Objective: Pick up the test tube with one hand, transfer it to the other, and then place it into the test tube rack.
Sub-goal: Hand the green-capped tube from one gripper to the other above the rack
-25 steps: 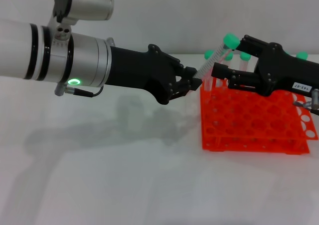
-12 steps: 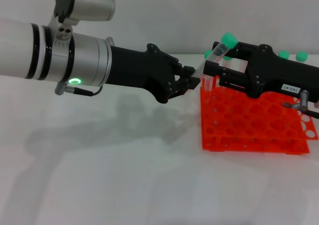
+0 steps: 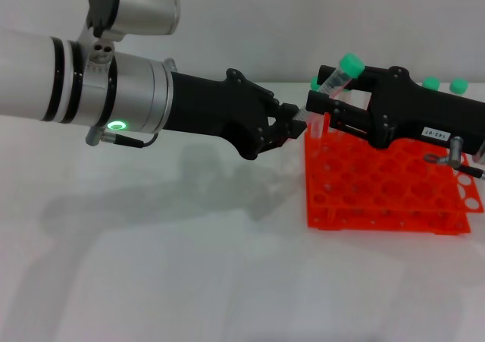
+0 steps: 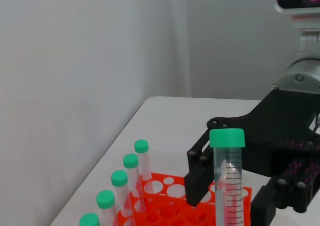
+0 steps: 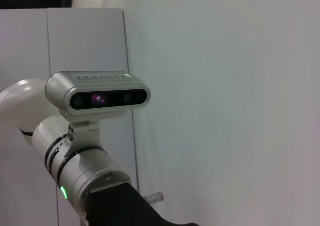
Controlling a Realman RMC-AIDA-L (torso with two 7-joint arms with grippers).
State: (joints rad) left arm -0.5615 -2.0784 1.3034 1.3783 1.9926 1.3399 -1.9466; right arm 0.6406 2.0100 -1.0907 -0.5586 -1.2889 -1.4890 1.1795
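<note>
The test tube, clear with a green cap, hangs tilted in the air just left of the orange-red test tube rack. My left gripper, on the white and silver arm, is shut on the tube's lower end. From the right, my right gripper, black with a white label, is closing with one finger on each side of the tube's upper part below the cap. The left wrist view shows the test tube upright between the right gripper's black fingers.
Several other green-capped tubes stand along the rack's back row, and the left wrist view shows this row of tubes too. The white table spreads to the front and left. The right wrist view shows only my left arm with its wrist camera and a wall.
My right gripper has moved left over the rack until its fingers straddle the tube. The left gripper and the tube have hardly moved.
</note>
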